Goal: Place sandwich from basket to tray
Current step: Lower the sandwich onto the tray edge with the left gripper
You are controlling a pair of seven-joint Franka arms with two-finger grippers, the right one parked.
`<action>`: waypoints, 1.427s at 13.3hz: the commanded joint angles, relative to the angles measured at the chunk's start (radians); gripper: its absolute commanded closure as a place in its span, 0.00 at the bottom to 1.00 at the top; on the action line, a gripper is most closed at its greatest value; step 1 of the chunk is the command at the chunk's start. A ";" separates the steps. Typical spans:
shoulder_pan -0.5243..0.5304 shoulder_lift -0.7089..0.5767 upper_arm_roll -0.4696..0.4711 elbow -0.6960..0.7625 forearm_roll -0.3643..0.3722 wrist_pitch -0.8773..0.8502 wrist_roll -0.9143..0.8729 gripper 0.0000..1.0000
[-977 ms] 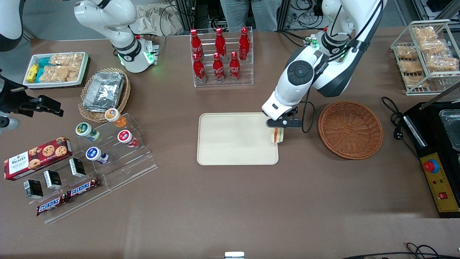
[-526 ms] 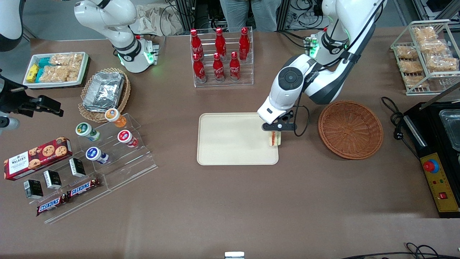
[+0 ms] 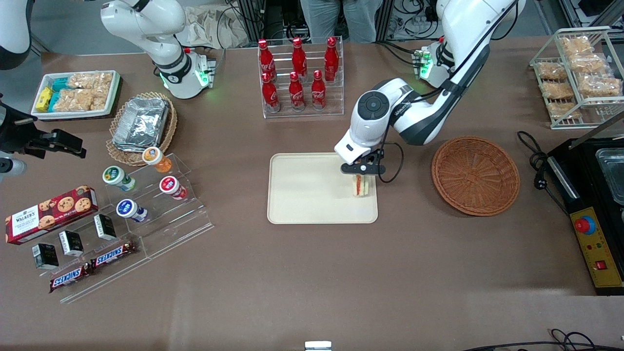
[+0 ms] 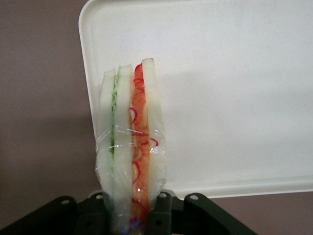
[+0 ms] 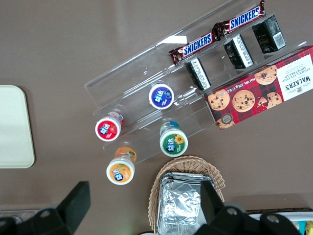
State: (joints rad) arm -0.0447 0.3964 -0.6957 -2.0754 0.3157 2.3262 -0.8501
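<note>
Front view: sandwich (image 3: 361,185) hangs upright over the tray's (image 3: 312,195) edge nearest the basket (image 3: 475,175), pinched at its top by the tool (image 3: 361,171); the basket sits well apart on the surface (image 3: 312,273).

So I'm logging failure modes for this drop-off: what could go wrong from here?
The gripper holds the sandwich on edge, upright, so it may topple on release. It hangs over the tray close to the rim nearest the basket; tipping that way could leave it partly off the tray. The clear wrap might also cling to the fingers.
</note>
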 commanded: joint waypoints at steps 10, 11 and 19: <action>0.002 0.094 0.001 -0.008 0.148 0.044 -0.075 1.00; 0.002 0.101 0.001 -0.008 0.160 0.044 -0.075 0.80; 0.006 0.111 0.001 -0.003 0.191 0.044 -0.073 0.01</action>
State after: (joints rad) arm -0.0419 0.5039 -0.6930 -2.0836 0.4810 2.3577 -0.8969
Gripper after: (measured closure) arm 0.123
